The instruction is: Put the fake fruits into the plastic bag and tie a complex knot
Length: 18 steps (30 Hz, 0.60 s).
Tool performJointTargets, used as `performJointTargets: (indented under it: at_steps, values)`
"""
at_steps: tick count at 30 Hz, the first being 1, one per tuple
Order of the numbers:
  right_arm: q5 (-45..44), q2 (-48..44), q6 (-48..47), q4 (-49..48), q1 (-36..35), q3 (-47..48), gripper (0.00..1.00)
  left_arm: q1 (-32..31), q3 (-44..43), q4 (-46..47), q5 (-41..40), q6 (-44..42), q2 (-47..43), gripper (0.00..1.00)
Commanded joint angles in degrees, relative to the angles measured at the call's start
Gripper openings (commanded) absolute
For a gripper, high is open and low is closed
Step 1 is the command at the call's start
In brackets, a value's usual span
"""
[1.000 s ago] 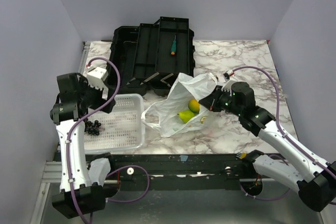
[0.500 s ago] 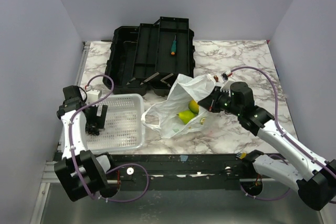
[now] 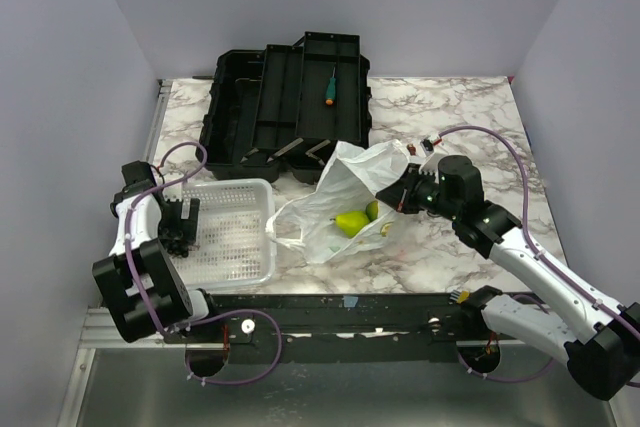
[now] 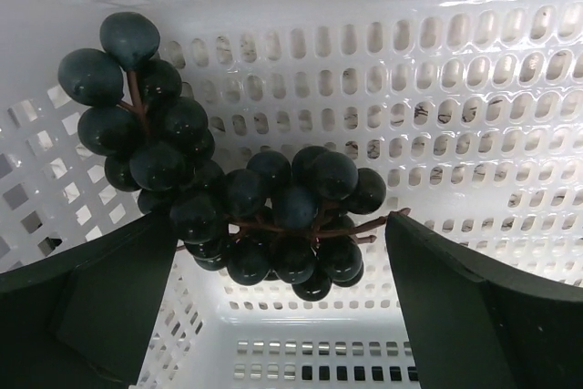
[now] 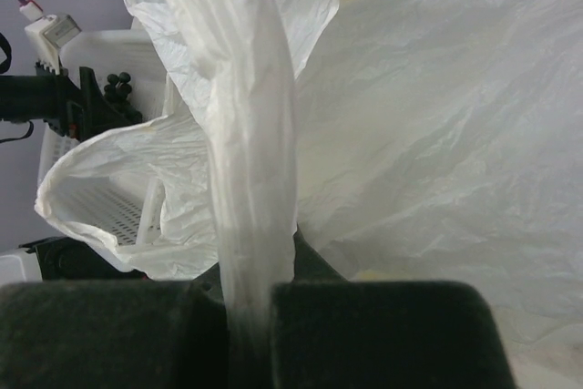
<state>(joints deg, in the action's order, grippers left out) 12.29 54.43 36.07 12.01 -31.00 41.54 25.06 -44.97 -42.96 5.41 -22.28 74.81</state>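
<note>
The plastic bag [image 3: 340,197] lies open in the middle of the table, with two yellow-green fake fruits [image 3: 352,222] inside. My right gripper [image 3: 402,193] is shut on the bag's right handle [image 5: 250,161] and holds it up, stretched into a strip. My right gripper also shows in the right wrist view [image 5: 250,316]. My left gripper [image 3: 182,219] is down inside the white basket [image 3: 250,247]. It is open, its fingers [image 4: 91,307] on either side of a bunch of dark fake grapes [image 4: 255,207], just short of it. No knot shows.
An open black toolbox [image 3: 290,97] stands at the back with a green-handled screwdriver [image 3: 329,89] in it. The bag's left handle [image 3: 285,232] lies against the basket's right wall. The basket's perforated walls [image 4: 455,88] are close around the left gripper.
My left arm has folded down and lowered its gripper into the basket over the grapes. The fruits in the bag have shifted slightly. My right gripper still holds the handle.
</note>
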Motion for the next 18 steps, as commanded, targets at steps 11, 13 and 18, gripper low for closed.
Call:
performJointTargets:
  at_steps: [11,13,18]
  values:
    - [0.4,0.2,-1.2,-0.7,0.3,0.2,0.01,-0.4,3.8,-1.9,10.0,-5.2,-4.2,0.48]
    - [0.5,0.3,-1.2,-0.7,0.3,0.3,0.01,-0.3,4.5,-1.8,8.2,-5.7,-4.2,0.45]
    - [0.6,0.5,-1.3,-1.0,0.3,0.5,0.01,-0.3,5.7,-0.9,4.3,-4.3,-4.9,0.88]
